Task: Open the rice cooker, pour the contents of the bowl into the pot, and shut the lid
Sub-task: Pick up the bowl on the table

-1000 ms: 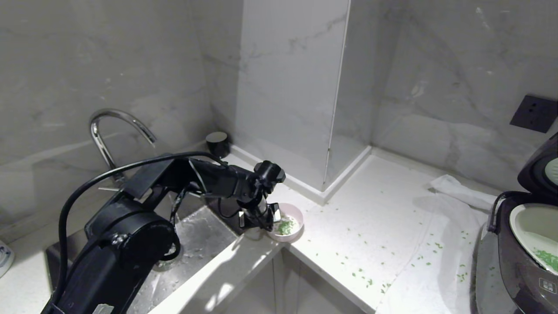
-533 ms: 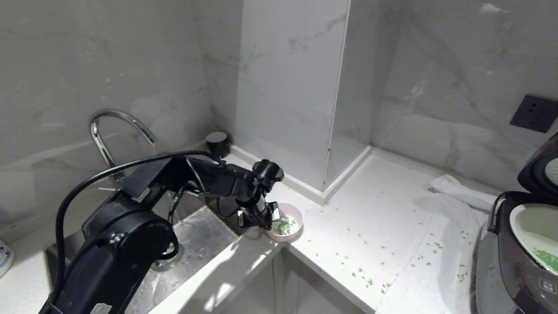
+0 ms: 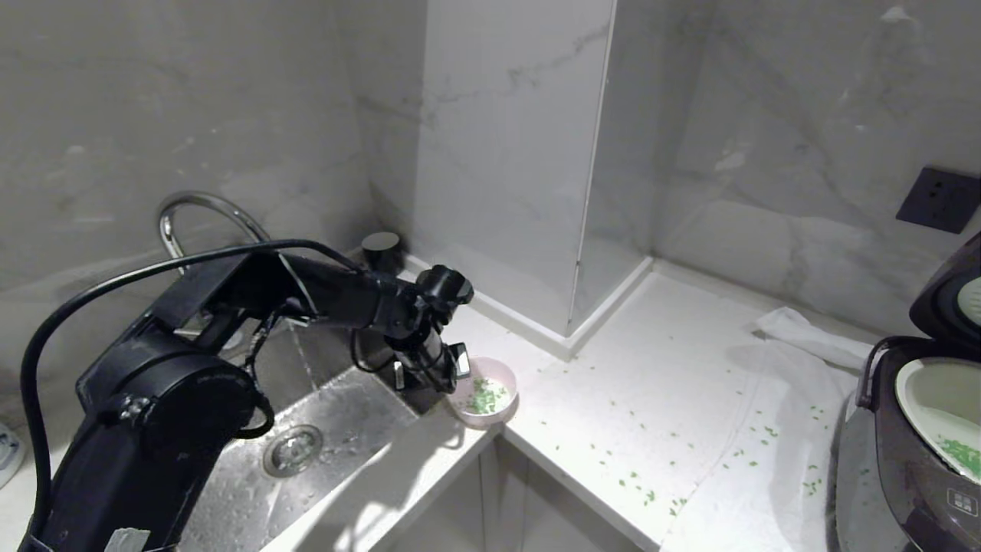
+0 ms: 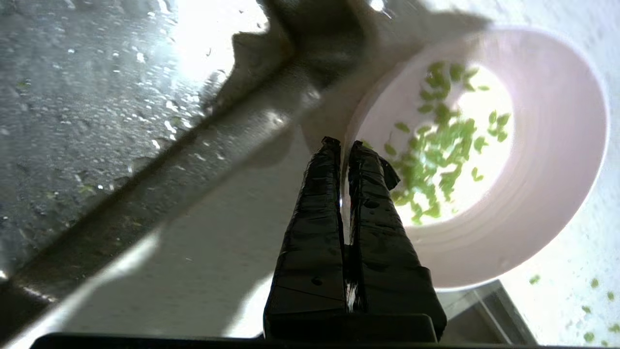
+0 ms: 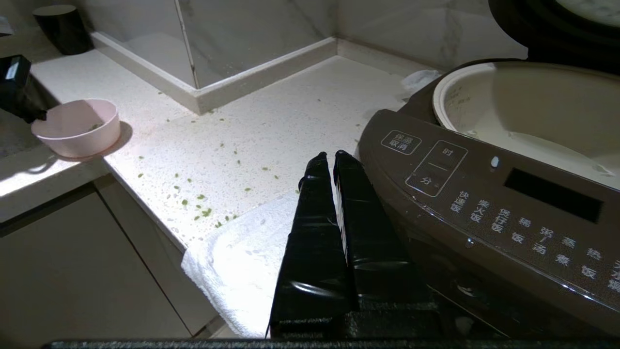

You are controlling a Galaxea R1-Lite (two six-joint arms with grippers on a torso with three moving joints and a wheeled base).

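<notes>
The pale pink bowl (image 3: 490, 402) is at the counter's corner beside the sink, holding a thin scatter of green bits (image 4: 441, 145). My left gripper (image 4: 343, 143) is shut on the bowl (image 4: 533, 203) at its rim, one finger inside and one outside; in the head view it (image 3: 454, 377) is on the bowl's sink side. I cannot tell whether the bowl rests on the counter. At the far right, the rice cooker (image 3: 912, 468) stands with its lid (image 3: 946, 299) raised. Its pot (image 5: 523, 106) is exposed, with some green bits (image 3: 962, 456) inside. My right gripper (image 5: 329, 155) hangs shut and empty beside the cooker's panel (image 5: 484, 203).
A steel sink (image 3: 337, 437) with a curved tap (image 3: 191, 222) lies left of the bowl. A black cup (image 3: 382, 251) stands by the marble pillar (image 3: 506, 153). Green bits litter the counter (image 3: 636, 429). A white towel (image 5: 242, 257) lies under the cooker; a wall socket (image 3: 939, 199) is behind.
My left arm has swung left toward the sink, taking the bowl a little left along the counter's edge. The right arm and the cooker are unmoved.
</notes>
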